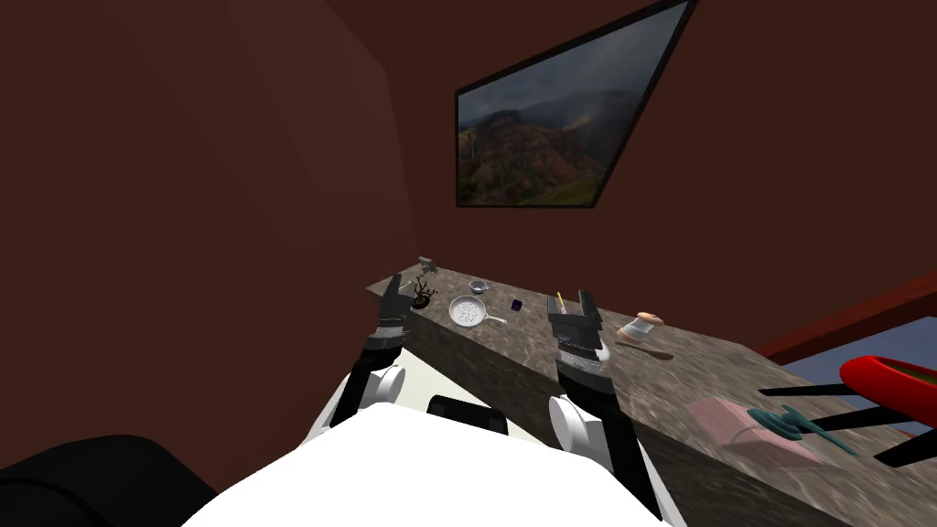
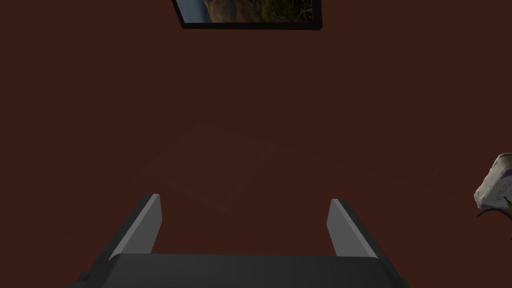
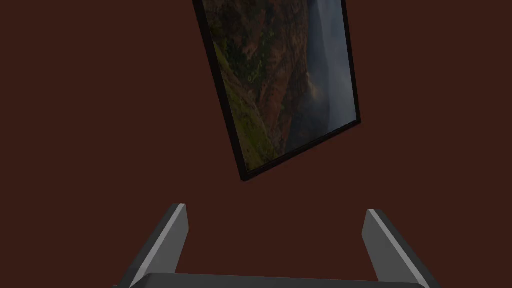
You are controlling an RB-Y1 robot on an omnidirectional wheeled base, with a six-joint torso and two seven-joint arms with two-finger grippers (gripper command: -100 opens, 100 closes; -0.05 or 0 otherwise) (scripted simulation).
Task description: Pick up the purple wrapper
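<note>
Left claw [image 2: 245, 199], right claw [image 3: 276, 207] spread empty in wrist views, purple wrapper [image 1: 516, 306] on counter [image 1: 659, 384] in head view

You are looking at a home kitchen: a stone-patterned counter [image 1: 677, 380] holds a frying pan [image 1: 468, 312] and a small bowl [image 1: 477, 286], and a framed mountain landscape [image 1: 549, 137] hangs on the dark brown wall [image 1: 229, 183] behind it.

Mottled, stone-like counter [image 1: 695, 366], matt and rough-looking — silvery metal pan [image 1: 468, 312], smooth and faintly shiny.
</note>
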